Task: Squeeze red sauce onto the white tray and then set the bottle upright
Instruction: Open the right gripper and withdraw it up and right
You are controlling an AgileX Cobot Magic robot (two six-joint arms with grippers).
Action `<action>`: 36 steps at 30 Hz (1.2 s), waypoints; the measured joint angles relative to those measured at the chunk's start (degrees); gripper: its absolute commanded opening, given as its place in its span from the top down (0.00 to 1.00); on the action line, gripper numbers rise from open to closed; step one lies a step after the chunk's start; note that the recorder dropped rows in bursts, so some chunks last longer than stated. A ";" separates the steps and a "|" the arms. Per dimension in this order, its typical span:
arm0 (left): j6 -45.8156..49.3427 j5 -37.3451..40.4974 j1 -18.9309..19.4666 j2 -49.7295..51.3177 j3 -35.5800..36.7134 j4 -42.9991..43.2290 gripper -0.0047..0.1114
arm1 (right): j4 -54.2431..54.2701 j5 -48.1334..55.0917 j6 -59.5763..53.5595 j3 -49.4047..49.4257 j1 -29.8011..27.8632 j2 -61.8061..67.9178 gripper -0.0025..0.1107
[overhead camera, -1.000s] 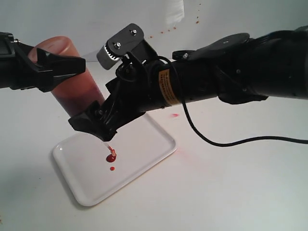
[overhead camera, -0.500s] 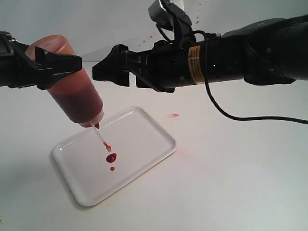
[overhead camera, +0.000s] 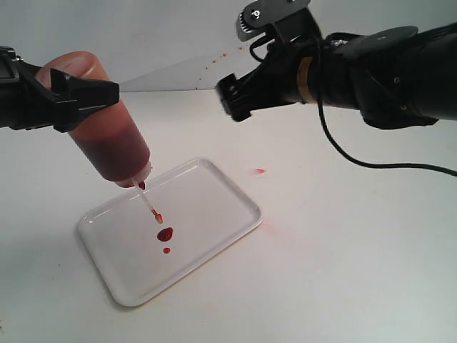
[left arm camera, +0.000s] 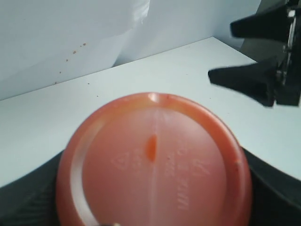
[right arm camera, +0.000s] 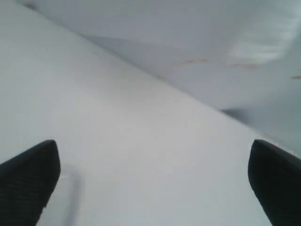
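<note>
While our left tool (overhead camera: 89, 93) clamps the tilted orange-red plastic squeeze bottle (overhead camera: 118, 146), our right tool (overhead camera: 232, 100) gapes empty. Hasty righting could fling drips beyond the white rectangular tray (overhead camera: 214, 204).

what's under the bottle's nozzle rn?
The white tray, with a red sauce blob and a tinier drop beneath the tip. The tilted bottle hides a bit of the tray's far rim.

translucent plastic bottle (overhead camera: 114, 136), glossy white tray (overhead camera: 214, 207)
</note>
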 measured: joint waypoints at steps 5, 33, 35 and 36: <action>0.00 0.00 0.00 0.00 0.00 0.00 0.96 | 3.88 26.30 -9.52 0.00 -0.62 0.38 0.35; 0.99 -1.02 0.00 0.00 0.00 0.00 0.96 | 140.13 23.01 -110.58 0.00 -3.28 2.18 0.41; 1.36 -1.14 0.00 -0.13 0.00 0.00 0.96 | 144.78 23.68 -108.84 0.00 -3.28 2.18 0.39; 1.36 -1.14 0.00 -0.21 0.00 0.00 0.96 | 146.15 23.68 -109.57 0.00 -3.28 2.18 0.39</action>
